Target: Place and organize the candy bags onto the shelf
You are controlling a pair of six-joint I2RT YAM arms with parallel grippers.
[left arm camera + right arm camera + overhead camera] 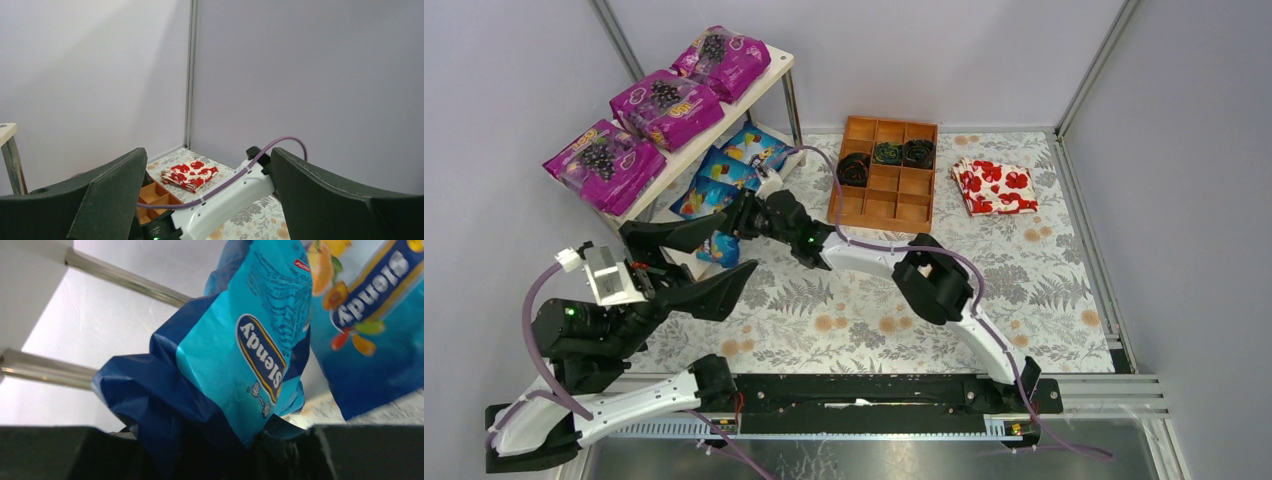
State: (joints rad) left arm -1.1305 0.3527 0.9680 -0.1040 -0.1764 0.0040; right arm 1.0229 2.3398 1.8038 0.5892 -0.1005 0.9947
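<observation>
Three purple bags (664, 105) lie on the shelf's (776, 66) top board, blue bags (724, 168) on the lower; right claw (210, 455) clenched on one more blue bag (235, 355) by its near edge, left claw (208, 150) spread empty, so nearly done, I'd judge.

Floral table (874, 310) with shelf (776, 65), tray (879, 207), seemingly folded cloth (994, 187)

Right fingers (737, 220) hold a blue candy bag (721, 250) at the shelf (696, 143).
</observation>
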